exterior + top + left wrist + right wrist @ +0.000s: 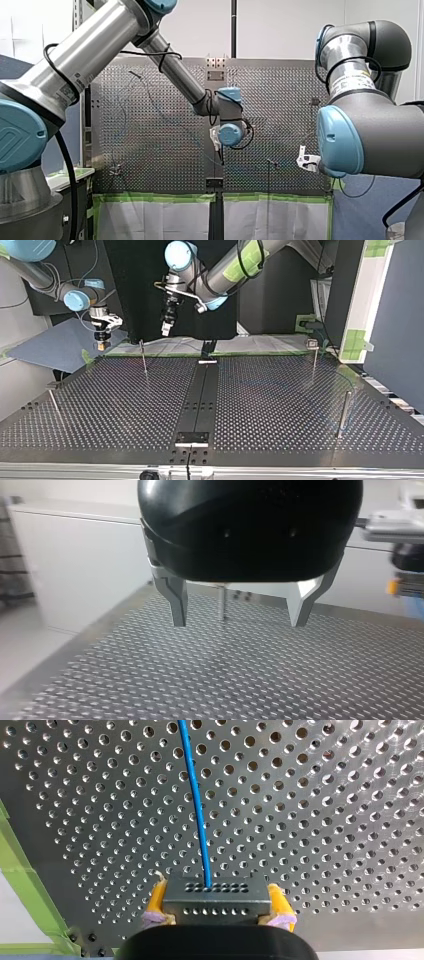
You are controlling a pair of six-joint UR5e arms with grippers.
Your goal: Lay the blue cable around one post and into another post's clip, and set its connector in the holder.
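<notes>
Our right gripper (216, 889) clamps the connector (215, 901), blue cable (196, 795) running straight ahead over open perforated table (325, 820); our left gripper (240, 614) holds its jaws apart, post (222, 602) ahead between them, table edge beside

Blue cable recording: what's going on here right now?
My right tool holds the cable's dark connector between its yellow pads, above the perforated table, with the blue cable trailing away ahead. My left tool hangs open and empty over the table, a thin post beyond its fingers.
</notes>
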